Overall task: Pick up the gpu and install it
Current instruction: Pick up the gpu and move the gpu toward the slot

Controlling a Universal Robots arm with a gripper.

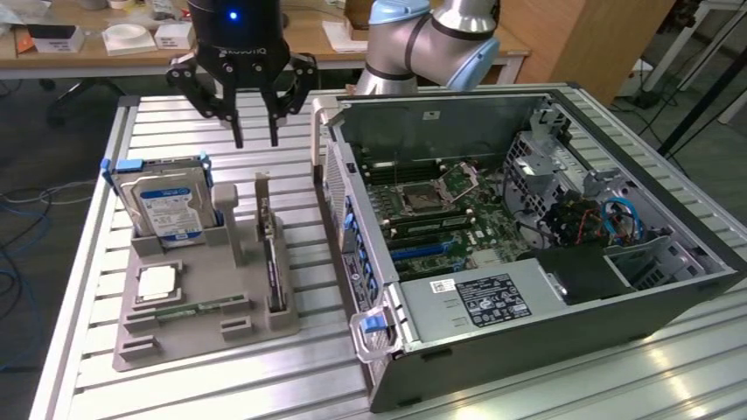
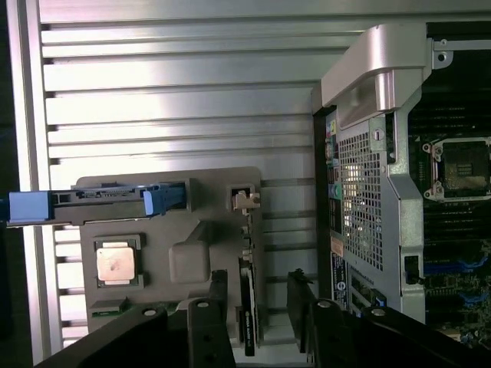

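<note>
Open and empty, my gripper point(image 1: 255, 140) hangs over the gpu card point(image 1: 271, 262), which stands on its edge in the gray holder point(image 1: 198, 302) right below the fingers, so it is not yet picked up or put into the computer case point(image 1: 583, 341).

I'm running this from afar in what looks like a robotics lab, half workshop. Beneath the fingers point(image 1: 233, 122) is a slatted aluminium desk point(image 1: 222, 389) carrying a grey parts fixture point(image 1: 192, 306). Beside the fingers sits an opened computer tower point(image 1: 561, 324) with its board bare. Behind the fingers stands a wooden bench point(image 1: 315, 48) strewn with small boxes point(image 1: 56, 37) — and loose cables point(image 1: 24, 197) trail over the floor past the desk's edge.
</note>
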